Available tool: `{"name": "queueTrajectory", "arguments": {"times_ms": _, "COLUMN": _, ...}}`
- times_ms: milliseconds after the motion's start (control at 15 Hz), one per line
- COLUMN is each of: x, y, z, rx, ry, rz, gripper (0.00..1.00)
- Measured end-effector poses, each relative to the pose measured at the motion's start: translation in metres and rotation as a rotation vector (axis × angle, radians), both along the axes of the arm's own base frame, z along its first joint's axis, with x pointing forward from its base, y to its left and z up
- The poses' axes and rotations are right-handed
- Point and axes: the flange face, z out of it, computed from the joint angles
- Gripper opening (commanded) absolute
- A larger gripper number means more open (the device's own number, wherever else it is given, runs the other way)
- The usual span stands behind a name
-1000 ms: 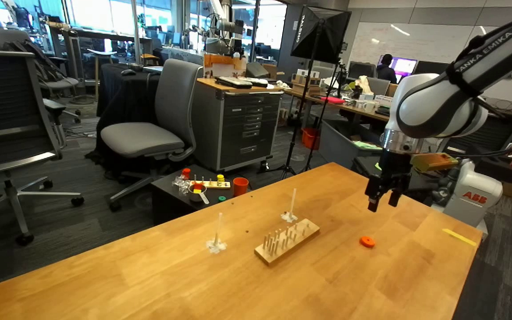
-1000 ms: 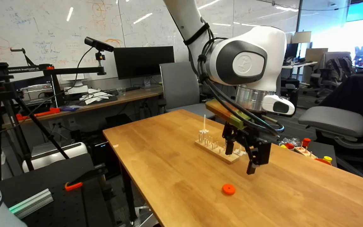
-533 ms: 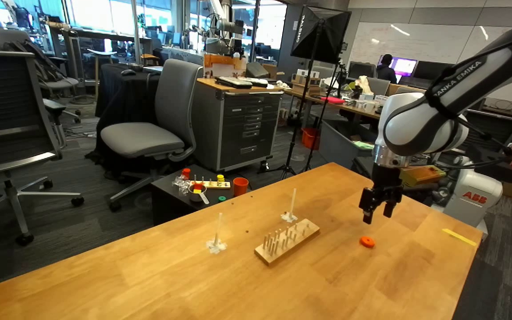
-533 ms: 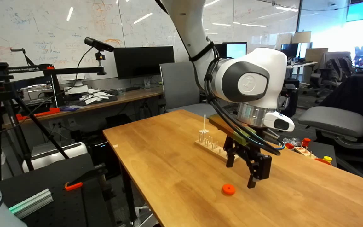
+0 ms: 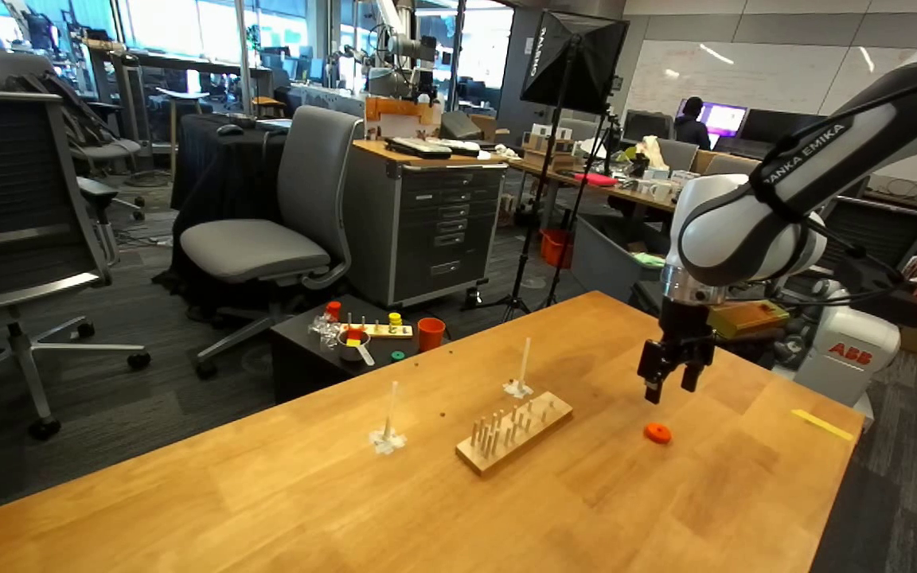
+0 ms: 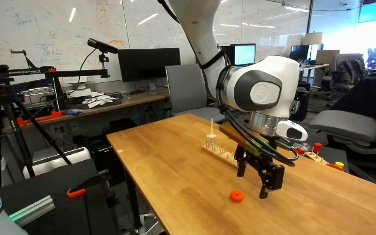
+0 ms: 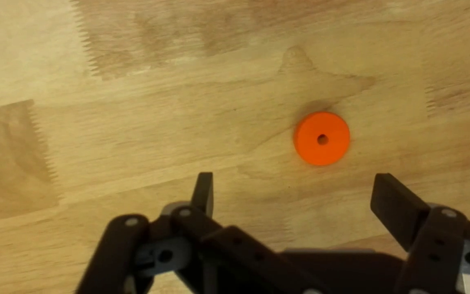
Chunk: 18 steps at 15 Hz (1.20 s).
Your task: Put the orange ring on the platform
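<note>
In an exterior view: small flat orange ring point(image 5: 657, 433), plastic by the look of it, lies flat on the brown wooden table point(image 5: 307, 493). Rectangular light-wood board with thin upright pegs point(image 5: 524, 432), the platform, is well apart from it. Black two-finger gripper point(image 5: 672, 390) hangs over the table near the ring, not touching. I'd call this lining up for the pick.

In an exterior view, gripper point(image 6: 252, 183) points down, fingers spread, nothing between them. Ring point(image 6: 237, 195) is on the table, apart from both tips. Gripper covers one end of the platform point(image 6: 220, 156).

In the wrist view: jaws wide, gap well over the ring's width. Ring point(image 7: 322, 152), small hole in the middle, sits up-picture of the line between the fingertips point(image 7: 396, 206) and toward the picture-right one, so likely needs a shift that way before going down.

Handling, my guess: light, stiff, maybe slick, not fragile. Low profile: pinch the outer rim at opposite sides, tips near the table. Hole looks too narrow for a finger. Closing off-centre could skid it.
</note>
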Motion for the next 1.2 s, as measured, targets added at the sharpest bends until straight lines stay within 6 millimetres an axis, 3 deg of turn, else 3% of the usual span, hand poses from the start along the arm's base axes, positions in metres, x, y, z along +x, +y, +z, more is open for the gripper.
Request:
{"name": "queueTrajectory", "arguments": {"times_ms": 333, "x": 0.003, "y": 0.012, "z": -0.005, "rx": 0.015, "ry": 0.001, "rz": 0.015, "gripper": 1.00}}
{"name": "queueTrajectory", "arguments": {"times_ms": 1200, "x": 0.000, "y": 0.015, "z": -0.010, "rx": 0.021, "ry": 0.010, "rz": 0.018, "gripper": 1.00}}
